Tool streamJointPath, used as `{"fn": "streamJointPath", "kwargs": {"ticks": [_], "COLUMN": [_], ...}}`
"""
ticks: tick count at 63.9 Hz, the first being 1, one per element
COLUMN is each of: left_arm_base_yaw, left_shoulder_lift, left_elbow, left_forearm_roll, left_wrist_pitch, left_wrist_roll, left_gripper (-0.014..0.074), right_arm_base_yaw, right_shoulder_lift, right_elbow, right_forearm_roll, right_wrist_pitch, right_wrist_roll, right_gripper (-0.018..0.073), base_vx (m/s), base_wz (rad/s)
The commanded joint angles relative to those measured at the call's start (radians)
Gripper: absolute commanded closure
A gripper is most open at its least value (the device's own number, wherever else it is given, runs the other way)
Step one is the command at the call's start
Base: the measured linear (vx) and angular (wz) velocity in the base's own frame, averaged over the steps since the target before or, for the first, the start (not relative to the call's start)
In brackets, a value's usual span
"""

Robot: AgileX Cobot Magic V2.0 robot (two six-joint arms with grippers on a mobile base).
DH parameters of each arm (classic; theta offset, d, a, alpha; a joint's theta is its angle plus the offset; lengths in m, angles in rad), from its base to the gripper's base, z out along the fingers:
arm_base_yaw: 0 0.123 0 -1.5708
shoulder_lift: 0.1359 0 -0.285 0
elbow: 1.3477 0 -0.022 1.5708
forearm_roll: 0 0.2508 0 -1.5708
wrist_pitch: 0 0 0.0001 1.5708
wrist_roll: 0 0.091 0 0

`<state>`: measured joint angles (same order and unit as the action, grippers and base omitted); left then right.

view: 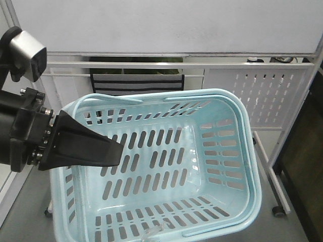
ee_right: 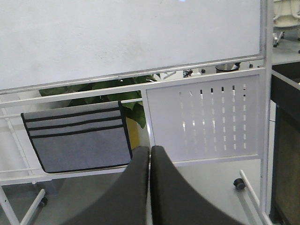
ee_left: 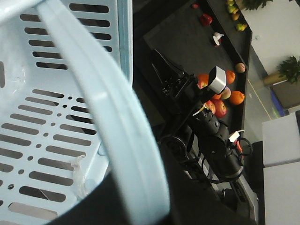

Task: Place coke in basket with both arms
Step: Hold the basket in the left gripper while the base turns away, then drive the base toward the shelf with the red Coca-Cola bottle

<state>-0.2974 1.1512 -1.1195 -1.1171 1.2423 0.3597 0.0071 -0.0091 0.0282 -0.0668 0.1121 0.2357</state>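
The pale blue basket is held up and tilted toward the front camera, and nothing lies in it. My left gripper reaches in over its left short side and is shut on the basket's rim. In the left wrist view the rim runs between the black jaws of the left gripper. My right gripper is shut and empty, pointing at a white rack. The right arm also shows far off in the left wrist view. The coke is out of view.
A white board on a wheeled metal frame stands behind the basket, with a grey striped fabric pocket hanging on it. A black shelf with oranges and apples lies beyond the right arm. A dark cabinet is at the right.
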Motion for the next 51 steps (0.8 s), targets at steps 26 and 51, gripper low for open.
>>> {"fn": "streamJointPath", "kwargs": {"ticks": [26, 51], "left_arm_base_yaw": [-0.004, -0.004], "left_shoulder_lift": [-0.023, -0.025], "left_elbow": [-0.026, -0.026], "left_forearm_roll": [-0.099, -0.099], "left_wrist_pitch": [0.002, 0.003], "left_wrist_roll": [0.002, 0.002], "left_gripper": [0.0604, 0.0604], "right_arm_base_yaw": [-0.004, -0.004], "right_shoulder_lift": [-0.018, -0.018], "right_elbow": [0.015, 0.015], "right_forearm_roll": [-0.005, -0.005], "right_wrist_pitch": [-0.077, -0.078], "right_wrist_roll": [-0.002, -0.002], "right_gripper": [0.0564, 0.0564], "base_vx": [0.26, 0.19], "base_wz": [0.38, 0.64]}}
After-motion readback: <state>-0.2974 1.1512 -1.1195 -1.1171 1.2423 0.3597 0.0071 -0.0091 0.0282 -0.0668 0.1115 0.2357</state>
